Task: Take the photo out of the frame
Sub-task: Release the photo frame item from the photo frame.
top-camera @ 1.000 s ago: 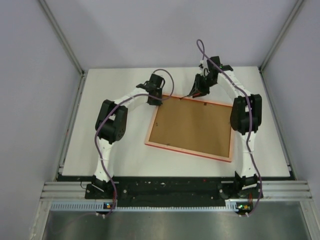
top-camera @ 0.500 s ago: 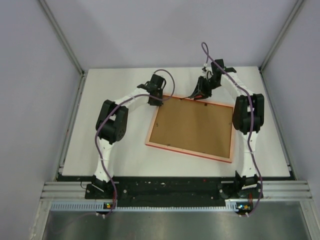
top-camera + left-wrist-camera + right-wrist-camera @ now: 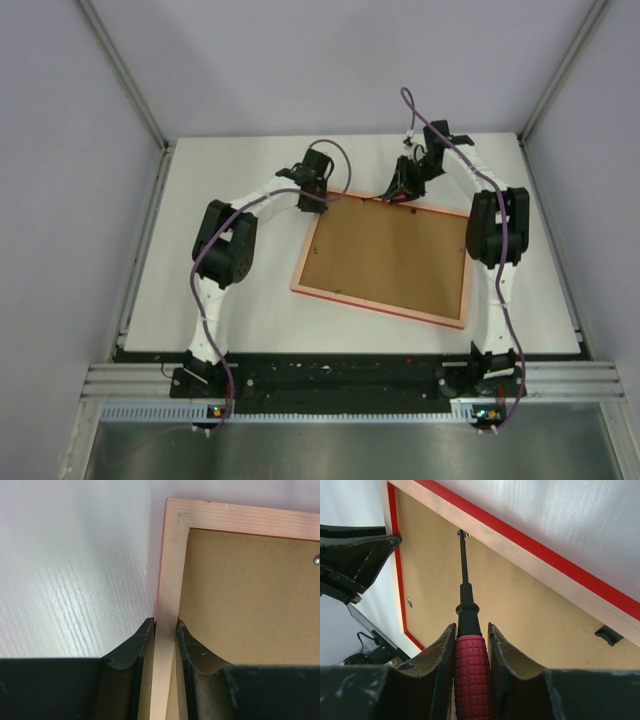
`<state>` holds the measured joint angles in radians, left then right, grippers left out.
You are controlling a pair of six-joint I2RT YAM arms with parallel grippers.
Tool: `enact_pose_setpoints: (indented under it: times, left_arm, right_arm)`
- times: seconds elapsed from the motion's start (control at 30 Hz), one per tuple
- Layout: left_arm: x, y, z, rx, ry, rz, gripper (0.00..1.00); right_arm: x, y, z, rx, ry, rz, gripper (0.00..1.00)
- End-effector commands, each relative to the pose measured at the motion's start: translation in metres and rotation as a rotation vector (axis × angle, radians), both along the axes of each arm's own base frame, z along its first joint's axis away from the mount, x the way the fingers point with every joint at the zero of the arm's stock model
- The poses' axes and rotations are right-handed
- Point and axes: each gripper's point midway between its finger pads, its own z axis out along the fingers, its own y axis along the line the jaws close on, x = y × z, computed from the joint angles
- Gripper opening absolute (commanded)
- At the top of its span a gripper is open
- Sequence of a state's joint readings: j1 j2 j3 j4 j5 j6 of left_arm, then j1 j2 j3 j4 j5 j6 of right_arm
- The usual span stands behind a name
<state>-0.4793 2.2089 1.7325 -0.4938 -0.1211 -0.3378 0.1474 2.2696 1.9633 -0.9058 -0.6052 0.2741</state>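
The photo is not seen: the frame (image 3: pixel 378 306) lies face down on the table (image 3: pixel 250 330), right of centre, and the print is judged to be shut in beneath the brown backing board (image 3: pixel 388 255) that fills its back. No part of the task is shown as done; the board is seated inside the wooden rail on all sides in view.

At the far left corner, the rail is pinched by the left gripper (image 3: pixel 165 630), one finger set outside on the table and the other inside on the board, so the frame is held down. At the far rail, a red-handled screwdriver (image 3: pixel 465 605) is clamped between the narrow jaws of the right gripper (image 3: pixel 470 630), its tip laid at the inner edge of the rail, where a fastening is judged to sit; the spot is too small to be made out. A black tab (image 3: pixel 608 634) is seen further along the same rail.

Left to be done, by this reading: the fastenings are to be turned or pried back, the board lifted out, and the photo drawn clear.
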Motion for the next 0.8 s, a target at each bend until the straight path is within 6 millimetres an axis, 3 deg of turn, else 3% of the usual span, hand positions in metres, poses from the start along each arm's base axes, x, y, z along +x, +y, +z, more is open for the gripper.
enact_pose_setpoints:
  times: [0.0,0.6,0.77]
  left_arm:
    - [0.003,0.035,0.008,0.102,-0.001,0.084,0.00]
    - [0.004,0.047,0.012,0.121,-0.012,0.122,0.00]
    - [0.003,0.042,0.012,0.099,-0.005,0.104,0.00]
  right_arm:
    - [-0.030,-0.052,-0.031,-0.221,0.136,-0.043,0.00]
    - [-0.034,-0.064,-0.015,-0.204,0.126,-0.087,0.00]
    - [-0.028,-0.058,0.001,-0.160,0.074,-0.052,0.00]
